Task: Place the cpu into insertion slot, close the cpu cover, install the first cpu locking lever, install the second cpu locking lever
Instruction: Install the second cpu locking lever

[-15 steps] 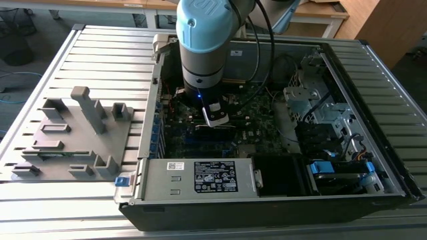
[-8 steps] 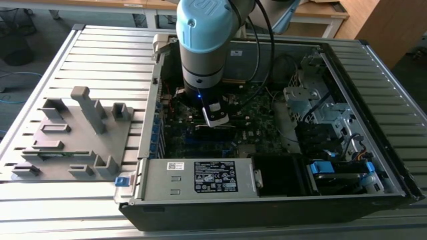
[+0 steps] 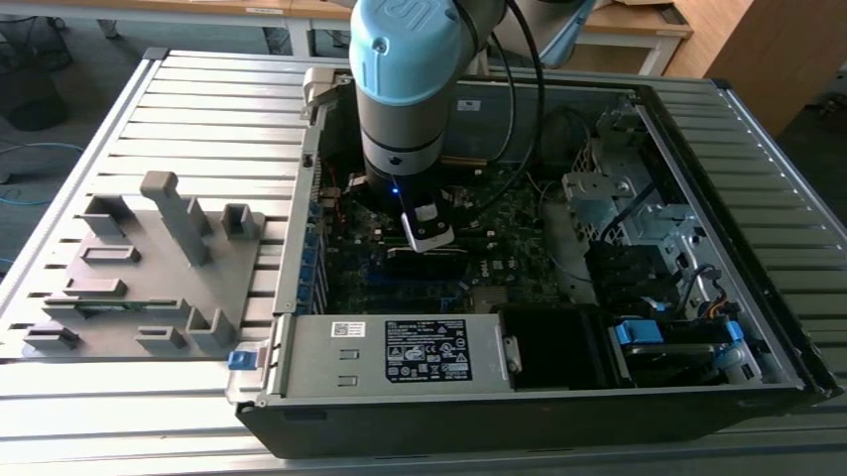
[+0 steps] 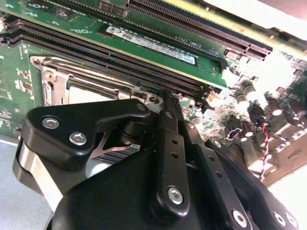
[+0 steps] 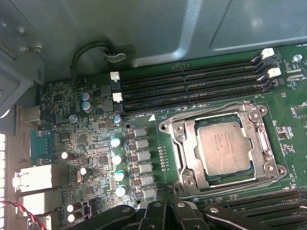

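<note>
Right up against the lens in the second wrist view, the black metal gripper [image 4: 165, 108] with its bolted linkage bars. Claw apart or together? Together.

Just past it in the first wrist view, there's the prize: one cpu [image 5: 224, 148], a thin square chip with a pale silvery-grey face, already lying flat in the one insertion slot [image 5: 178, 128], the square silver-rimmed socket. One cpu cover [image 5: 189, 143], a thin silvery window frame, lies down around the chip's edges. I can't tell whether the levers are latched.

My read: that chip is light, stiff and fragile underneath, so take it by its edges only. The cover looks like thin, springy sheet metal, best pressed at its free edge.

Beyond the socket are four long black memory slots [image 5: 192, 81].

Farther out, in the middle of the exterior view, the arm hangs over one open dark computer case [image 3: 530, 416], with one grey plastic fixture tray [image 3: 133, 288] at lower left.
</note>
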Tool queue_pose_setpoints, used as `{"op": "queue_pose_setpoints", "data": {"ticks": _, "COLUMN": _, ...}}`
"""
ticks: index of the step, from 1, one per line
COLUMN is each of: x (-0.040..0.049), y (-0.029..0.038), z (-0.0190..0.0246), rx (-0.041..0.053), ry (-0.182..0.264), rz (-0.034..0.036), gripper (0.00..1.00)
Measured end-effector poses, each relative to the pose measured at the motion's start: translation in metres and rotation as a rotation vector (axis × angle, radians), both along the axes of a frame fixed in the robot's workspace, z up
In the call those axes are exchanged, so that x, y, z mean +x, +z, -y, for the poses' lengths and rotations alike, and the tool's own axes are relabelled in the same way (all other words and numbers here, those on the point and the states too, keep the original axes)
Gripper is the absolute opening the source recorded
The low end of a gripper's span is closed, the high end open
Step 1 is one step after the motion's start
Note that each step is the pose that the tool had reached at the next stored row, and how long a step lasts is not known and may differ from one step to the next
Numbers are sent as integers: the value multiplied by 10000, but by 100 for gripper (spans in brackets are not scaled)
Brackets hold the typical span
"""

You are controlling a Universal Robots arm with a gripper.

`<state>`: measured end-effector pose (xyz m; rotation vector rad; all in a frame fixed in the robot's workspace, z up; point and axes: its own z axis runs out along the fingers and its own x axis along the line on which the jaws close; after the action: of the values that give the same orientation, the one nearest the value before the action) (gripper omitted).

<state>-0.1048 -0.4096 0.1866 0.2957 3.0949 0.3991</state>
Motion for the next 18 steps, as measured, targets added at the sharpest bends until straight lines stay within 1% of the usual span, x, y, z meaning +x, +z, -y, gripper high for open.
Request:
{"op": "queue_pose_setpoints", "data": {"ticks": 4, "x": 0, "y": 15, "z": -2, "rx": -14, "ry": -3, "rz": 3, "gripper": 10}}
{"op": "queue_pose_setpoints", "data": {"ticks": 11, "x": 0, "y": 75, "z": -2, "rx": -20, "ry": -19, "rz": -1, "gripper": 10}}
{"op": "queue_pose_setpoints", "data": {"ticks": 15, "x": 0, "y": 77, "z": -2, "rx": -26, "ry": -30, "rz": 0, "gripper": 10}}
{"op": "queue_pose_setpoints", "data": {"ticks": 18, "x": 0, "y": 77, "z": -1, "rx": -53, "ry": -52, "rz": 0, "gripper": 10}}
